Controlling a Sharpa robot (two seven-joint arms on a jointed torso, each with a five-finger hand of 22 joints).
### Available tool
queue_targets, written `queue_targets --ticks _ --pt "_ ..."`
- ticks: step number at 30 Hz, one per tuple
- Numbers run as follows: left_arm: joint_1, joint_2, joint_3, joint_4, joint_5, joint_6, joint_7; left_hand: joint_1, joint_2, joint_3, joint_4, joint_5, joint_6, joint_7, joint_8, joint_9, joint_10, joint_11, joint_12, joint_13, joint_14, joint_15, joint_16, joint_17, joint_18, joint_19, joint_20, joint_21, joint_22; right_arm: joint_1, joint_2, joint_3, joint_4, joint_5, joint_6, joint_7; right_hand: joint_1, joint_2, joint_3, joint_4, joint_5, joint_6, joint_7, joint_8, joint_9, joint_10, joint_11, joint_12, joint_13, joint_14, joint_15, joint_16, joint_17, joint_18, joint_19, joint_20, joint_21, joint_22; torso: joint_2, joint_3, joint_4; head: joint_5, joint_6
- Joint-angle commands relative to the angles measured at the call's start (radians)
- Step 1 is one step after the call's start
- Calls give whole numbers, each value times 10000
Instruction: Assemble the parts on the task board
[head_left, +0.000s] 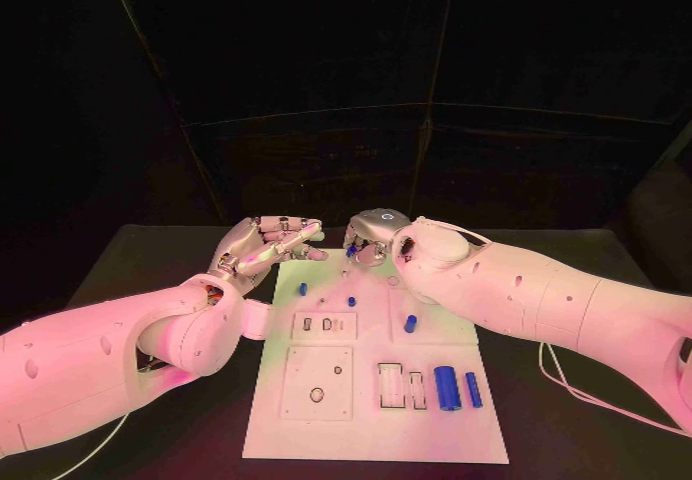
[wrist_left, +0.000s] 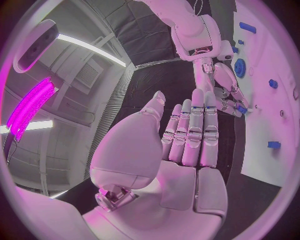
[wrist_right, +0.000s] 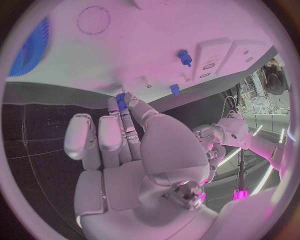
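— how are the hands seen?
— the right hand (wrist_right: 134, 150) is held over the far edge of the white board (head_left: 433, 420), and a small blue part (wrist_right: 120, 101) is pinched at its fingertips. the left hand (wrist_left: 181, 145) is raised just beside it, fingers straight and close together, with nothing held.
— and the other parts?
— blue pegs (head_left: 410, 323) are found nearer than the hands, and two blue cylinders (head_left: 447, 387) lie nearer still. a blue gear (wrist_right: 31, 47) is seen beneath the right forearm.
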Motion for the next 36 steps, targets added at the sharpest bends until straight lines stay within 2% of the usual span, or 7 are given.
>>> queue_targets --ticks 1,36 --pt "17 6 7 2 -65 134 36 19 74 5 -53 -28 26 68 -64 -15 17 34 -21 -14 47 -1 -37 11 56 74 9 -32 -11 -40 -25 -33 35 -71 106 -34 -89 -40 48 -6 -23 10 44 29 11 -64 34 -59 2 129 77 44 -3 -102 -9 81 52 8 0 -5 4 2 3" --pt "19 -13 6 -68 -64 237 -36 50 113 14 -97 -23 27 65 -103 -15 16 37 -82 -18 34 4 -66 63 56 87 11 -61 -34 -44 -260 -31 413 -73 -200 -17 -168 -112 89 35 -33 -36 59 22 9 -119 53 -80 -6 115 93 45 -30 -99 -27 96 49 -5 8 -1 11 39 -58"
